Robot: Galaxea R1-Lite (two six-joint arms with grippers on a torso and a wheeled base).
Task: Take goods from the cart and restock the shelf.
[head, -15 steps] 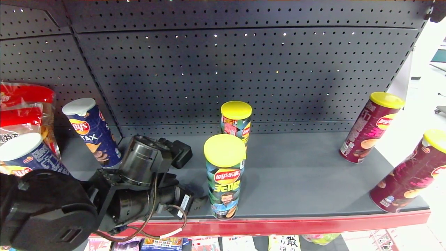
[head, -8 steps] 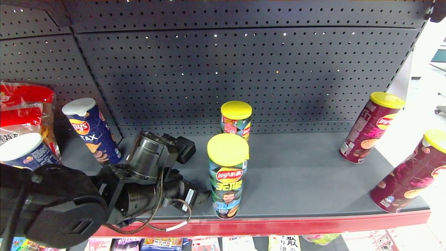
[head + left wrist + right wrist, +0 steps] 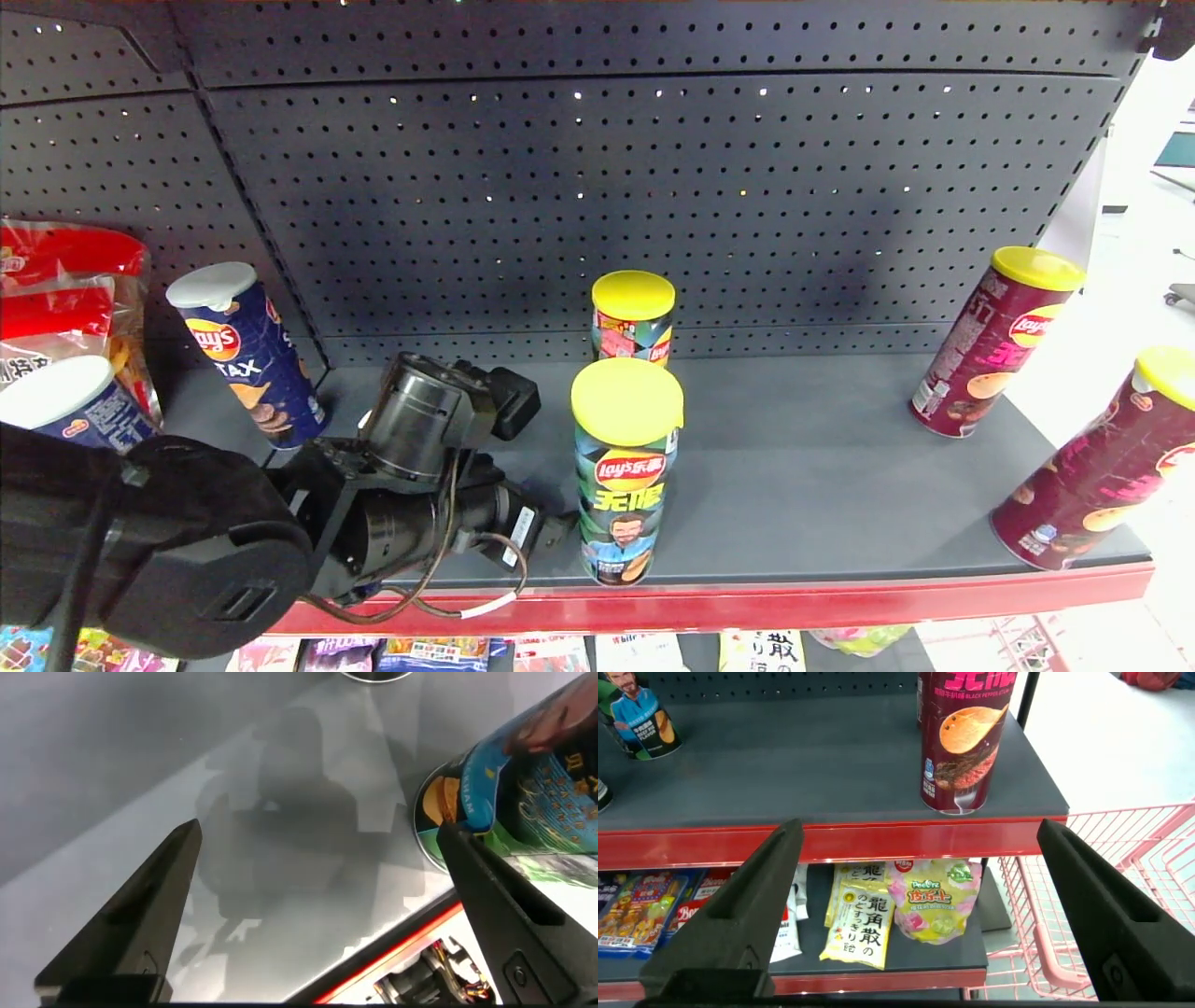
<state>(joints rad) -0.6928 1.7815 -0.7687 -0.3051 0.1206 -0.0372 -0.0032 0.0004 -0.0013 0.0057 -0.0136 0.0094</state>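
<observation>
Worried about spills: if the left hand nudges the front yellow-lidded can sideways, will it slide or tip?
Likely to slide, though the front yellow-lidded can is tall on a narrow base. Standing by the shelf's red edge, it might roll off if toppled. The tube looks rigid, so probably won't crumple.

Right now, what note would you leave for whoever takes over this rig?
Left gripper: open, empty, low on the shelf, close beside the front green can's base.
Right gripper: open, empty, facing the shelf edge near a maroon can.
Done: front green can stands upright at the shelf's front, second green can behind it.
Left: shelf has wide gaps; fetch more goods from the red wire cart.
</observation>
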